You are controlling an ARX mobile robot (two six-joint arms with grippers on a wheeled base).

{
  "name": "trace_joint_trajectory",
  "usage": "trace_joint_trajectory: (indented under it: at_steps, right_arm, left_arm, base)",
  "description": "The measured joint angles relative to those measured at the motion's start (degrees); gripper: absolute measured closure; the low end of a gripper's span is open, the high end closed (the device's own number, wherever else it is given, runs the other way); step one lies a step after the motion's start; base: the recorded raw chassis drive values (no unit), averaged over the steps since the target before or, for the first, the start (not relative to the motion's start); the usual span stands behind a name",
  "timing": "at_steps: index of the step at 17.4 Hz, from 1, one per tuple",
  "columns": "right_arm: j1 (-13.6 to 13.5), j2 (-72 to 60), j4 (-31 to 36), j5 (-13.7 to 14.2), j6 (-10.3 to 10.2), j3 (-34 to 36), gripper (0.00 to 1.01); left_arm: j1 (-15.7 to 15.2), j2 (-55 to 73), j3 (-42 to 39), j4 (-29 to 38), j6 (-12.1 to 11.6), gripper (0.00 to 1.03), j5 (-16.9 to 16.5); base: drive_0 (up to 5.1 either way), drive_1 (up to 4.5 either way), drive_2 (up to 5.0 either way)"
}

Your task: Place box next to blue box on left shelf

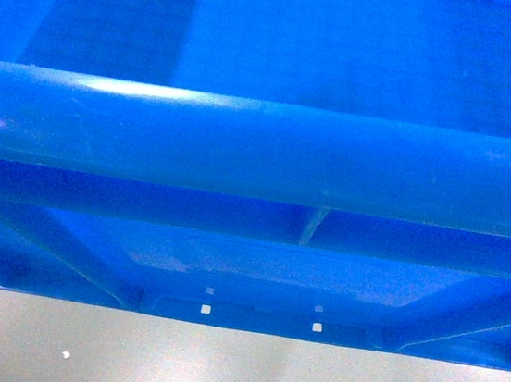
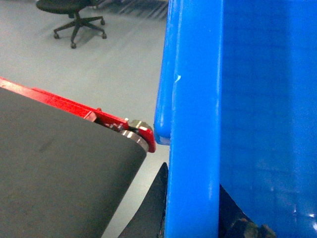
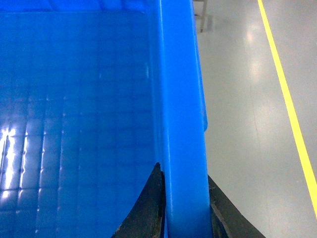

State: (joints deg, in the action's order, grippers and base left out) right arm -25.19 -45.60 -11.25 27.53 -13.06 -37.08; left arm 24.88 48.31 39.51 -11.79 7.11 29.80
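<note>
Left gripper (image 2: 190, 218) clamped astride one rolled rim of the blue crate (image 1: 260, 154), dark fingers (image 2: 148, 213) either side of the wall. Right gripper (image 3: 184, 208) pinching the opposite rim likewise. Held by both edges, probably to keep the load level, raised close before the head camera above the grey floor (image 1: 233, 375). Beside the left rim, a black belt conveyor (image 2: 59, 178) in a red frame (image 2: 64, 105); further off, an office chair (image 2: 74, 15). Yellow floor line (image 3: 287, 99) on the right. No roller shelf visible. No lettering readable.

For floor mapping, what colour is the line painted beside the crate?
Yellow line, clearest in right wrist view.
</note>
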Motion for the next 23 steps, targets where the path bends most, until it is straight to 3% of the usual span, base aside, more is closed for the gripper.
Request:
trace_joint_trajectory:
  at_steps: [23]
  right_arm:
    - [0.0, 0.3, -0.1, 0.2, -0.1, 0.0, 0.90]
  left_arm:
    - [0.2, -0.3, 0.0, 0.1, -0.1, 0.92, 0.2]
  base:
    - [-1.7, -1.67, -1.7]
